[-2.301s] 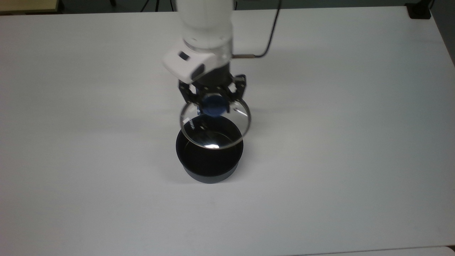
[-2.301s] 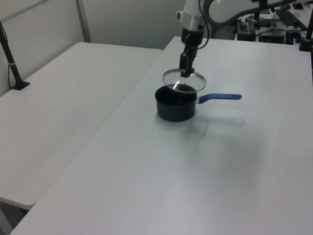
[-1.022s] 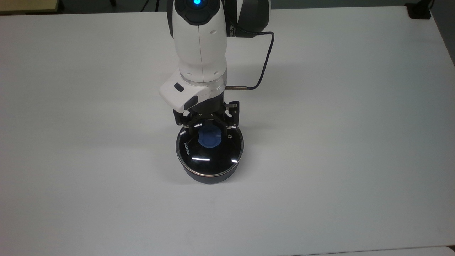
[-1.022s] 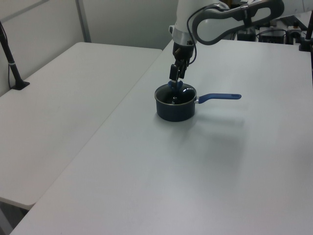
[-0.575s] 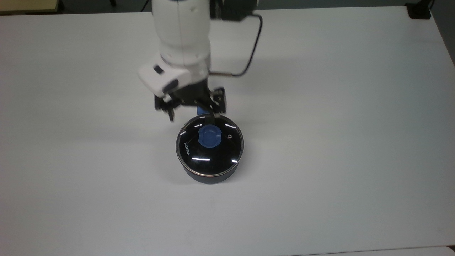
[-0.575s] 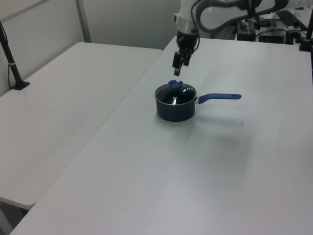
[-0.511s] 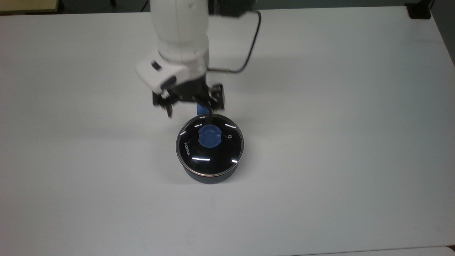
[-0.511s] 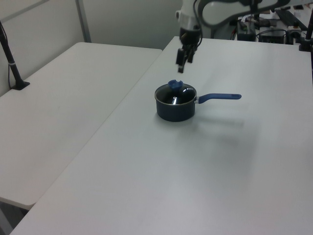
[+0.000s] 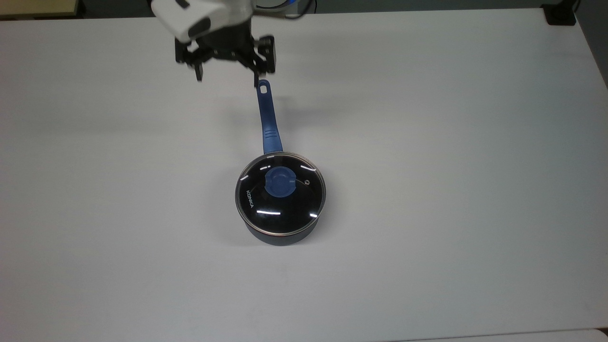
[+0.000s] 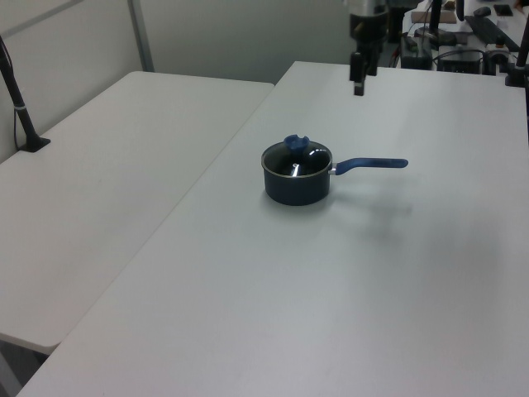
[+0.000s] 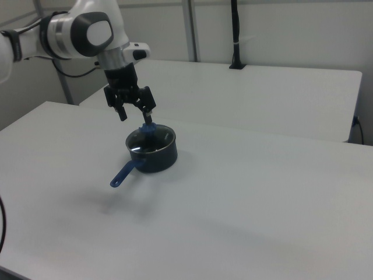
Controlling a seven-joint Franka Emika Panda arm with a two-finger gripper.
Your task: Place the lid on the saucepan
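Lid (image 9: 280, 194) sits flat on the saucepan (image 9: 281, 235), steel rim seated all round, blue knob (image 9: 280, 183) at centre. By the look of it the task is done. Saucepan is mid-counter (image 9: 451, 142), handle (image 9: 268, 116) pointing toward the top view's upper edge. End effector (image 9: 227, 64) is empty, fingers spread apart, raised above the counter, just past the handle's holed end and well clear of the lid. Handling guess: glass disc is rigid, fragile, slick and fairly light. If it needs reseating, pinch the knob only, never the glass or rim, and lift straight up.
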